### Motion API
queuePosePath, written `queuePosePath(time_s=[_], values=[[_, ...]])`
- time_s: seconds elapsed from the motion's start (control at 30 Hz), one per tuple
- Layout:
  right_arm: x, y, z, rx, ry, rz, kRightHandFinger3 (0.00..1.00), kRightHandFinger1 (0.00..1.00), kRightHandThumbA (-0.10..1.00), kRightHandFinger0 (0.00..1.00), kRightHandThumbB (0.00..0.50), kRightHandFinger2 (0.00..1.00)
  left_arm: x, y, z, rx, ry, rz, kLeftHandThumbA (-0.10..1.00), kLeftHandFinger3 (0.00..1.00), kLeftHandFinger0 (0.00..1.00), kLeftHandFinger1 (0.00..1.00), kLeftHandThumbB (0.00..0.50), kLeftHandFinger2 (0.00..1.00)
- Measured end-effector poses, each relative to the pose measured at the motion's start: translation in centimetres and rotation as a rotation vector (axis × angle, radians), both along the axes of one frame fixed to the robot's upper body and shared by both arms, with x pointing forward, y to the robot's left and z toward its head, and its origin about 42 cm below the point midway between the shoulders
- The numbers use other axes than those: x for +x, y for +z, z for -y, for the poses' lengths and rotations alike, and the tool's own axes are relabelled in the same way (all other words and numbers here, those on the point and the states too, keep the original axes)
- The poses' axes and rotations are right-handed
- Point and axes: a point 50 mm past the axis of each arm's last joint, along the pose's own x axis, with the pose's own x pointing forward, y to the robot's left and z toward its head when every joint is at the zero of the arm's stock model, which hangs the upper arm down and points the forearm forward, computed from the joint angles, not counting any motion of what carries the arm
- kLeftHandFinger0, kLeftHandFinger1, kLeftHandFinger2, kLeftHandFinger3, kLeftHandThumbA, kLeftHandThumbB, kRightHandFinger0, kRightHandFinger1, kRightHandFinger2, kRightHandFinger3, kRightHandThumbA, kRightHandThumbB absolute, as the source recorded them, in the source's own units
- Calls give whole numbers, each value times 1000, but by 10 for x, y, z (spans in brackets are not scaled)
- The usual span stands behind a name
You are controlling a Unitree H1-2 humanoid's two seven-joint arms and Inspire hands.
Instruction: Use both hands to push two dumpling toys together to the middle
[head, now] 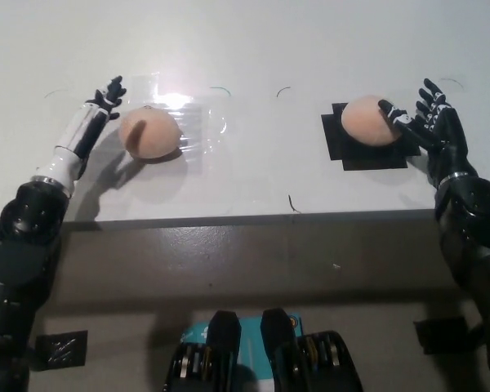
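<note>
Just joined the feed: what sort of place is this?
Likely a lab test bench: a plain white table with a black tape patch under one dumpling toy, clear film under the other, and tape markers on the floor.
</note>
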Motion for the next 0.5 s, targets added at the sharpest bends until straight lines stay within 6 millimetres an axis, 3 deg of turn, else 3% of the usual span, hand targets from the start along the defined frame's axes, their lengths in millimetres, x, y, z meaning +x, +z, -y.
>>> queuePosePath(time_s=[0.2,0.23,0.33,0.5], values=[[-1,-2,-9,22,12,5,1000,1000,1000,1000,293,1000,-3,-6,10,4,-23,-4,1000,1000,1000,1000,390,1000],[-1,-2,-11,26,16,5,1000,1000,1000,1000,291,1000,-3,-7,12,5,-26,-5,1000,1000,1000,1000,392,1000],[-1,-3,-19,38,27,7,1000,1000,1000,1000,279,1000,-4,-7,15,9,-34,-1,1000,1000,1000,1000,328,1000],[-2,-5,-42,58,68,13,1000,1000,1000,1000,219,1000,-4,-2,26,10,-58,23,1000,1000,1000,1000,345,1000]])
